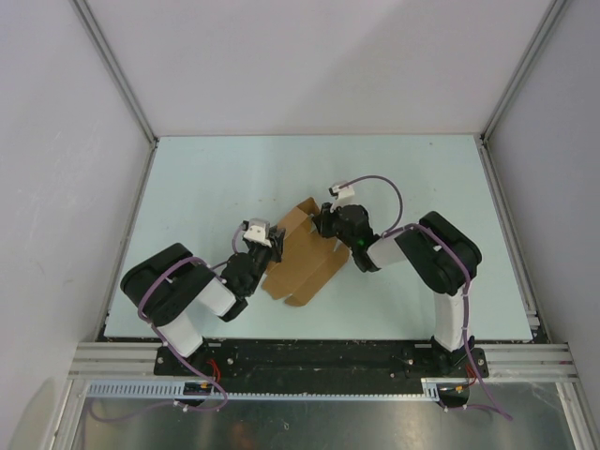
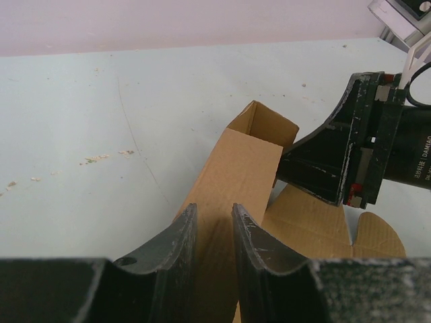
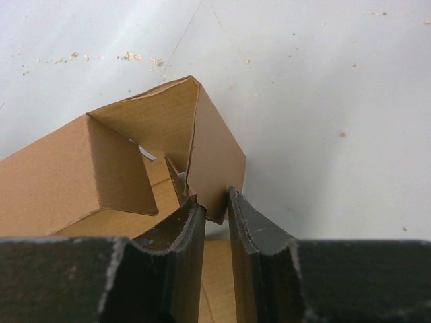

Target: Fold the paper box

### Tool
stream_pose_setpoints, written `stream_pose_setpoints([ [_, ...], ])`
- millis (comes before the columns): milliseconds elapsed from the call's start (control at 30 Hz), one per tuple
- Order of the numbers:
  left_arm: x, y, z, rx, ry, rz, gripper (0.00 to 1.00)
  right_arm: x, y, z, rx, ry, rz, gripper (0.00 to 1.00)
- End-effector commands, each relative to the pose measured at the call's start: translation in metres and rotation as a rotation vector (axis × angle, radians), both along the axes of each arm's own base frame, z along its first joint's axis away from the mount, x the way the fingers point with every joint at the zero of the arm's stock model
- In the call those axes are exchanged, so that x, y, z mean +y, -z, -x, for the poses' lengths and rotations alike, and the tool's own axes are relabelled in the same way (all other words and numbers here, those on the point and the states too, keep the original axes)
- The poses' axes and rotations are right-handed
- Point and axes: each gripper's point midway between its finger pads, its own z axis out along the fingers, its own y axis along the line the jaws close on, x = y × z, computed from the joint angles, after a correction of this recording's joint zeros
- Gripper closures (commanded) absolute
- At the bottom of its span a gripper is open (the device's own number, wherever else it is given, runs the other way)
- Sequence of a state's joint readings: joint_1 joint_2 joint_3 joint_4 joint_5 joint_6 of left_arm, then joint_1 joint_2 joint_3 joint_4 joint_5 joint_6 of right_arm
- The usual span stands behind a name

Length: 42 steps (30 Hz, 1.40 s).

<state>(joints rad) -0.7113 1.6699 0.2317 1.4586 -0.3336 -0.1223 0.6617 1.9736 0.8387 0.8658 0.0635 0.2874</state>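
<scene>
The paper box (image 1: 302, 264) is tan cardboard, partly folded, lying mid-table between both arms. In the left wrist view its raised hollow side wall (image 2: 244, 168) runs away from my left gripper (image 2: 214, 217), whose jaws stand close together around the wall's near end. The left gripper (image 1: 274, 249) sits at the box's left edge. My right gripper (image 1: 324, 225) is at the box's far right corner. In the right wrist view it (image 3: 217, 202) is pinched on the lower corner of an upright end flap (image 3: 215, 158). The right gripper's black body also shows in the left wrist view (image 2: 337, 161).
The pale blue-green table (image 1: 216, 178) is enclosed by white walls with aluminium posts (image 1: 112, 66). Small crumbs lie on the table (image 2: 94, 159), also in the right wrist view (image 3: 135, 57). Purple cables (image 1: 384, 183) loop over both arms.
</scene>
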Motion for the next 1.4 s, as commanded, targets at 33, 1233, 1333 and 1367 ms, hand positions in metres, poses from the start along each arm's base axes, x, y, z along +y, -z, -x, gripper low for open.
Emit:
stream_pose_setpoints([
  [33, 0.005, 0.048, 0.010, 0.139, 0.008, -0.104, 0.67, 0.016, -0.014, -0.003, -0.038, -0.019, -0.037, 0.75],
  [1233, 0.004, 0.053, 0.010, 0.153, 0.009, -0.104, 0.68, 0.019, -0.031, 0.028, -0.021, 0.000, 0.090, 0.75],
  [1333, 0.004, 0.054, 0.010, 0.154, 0.009, -0.104, 0.68, 0.017, -0.034, 0.030, -0.020, 0.002, 0.097, 0.75],
  [1367, 0.004, 0.054, 0.010, 0.154, 0.010, -0.105, 0.68, 0.016, -0.034, 0.030, -0.020, 0.003, 0.099, 0.75],
])
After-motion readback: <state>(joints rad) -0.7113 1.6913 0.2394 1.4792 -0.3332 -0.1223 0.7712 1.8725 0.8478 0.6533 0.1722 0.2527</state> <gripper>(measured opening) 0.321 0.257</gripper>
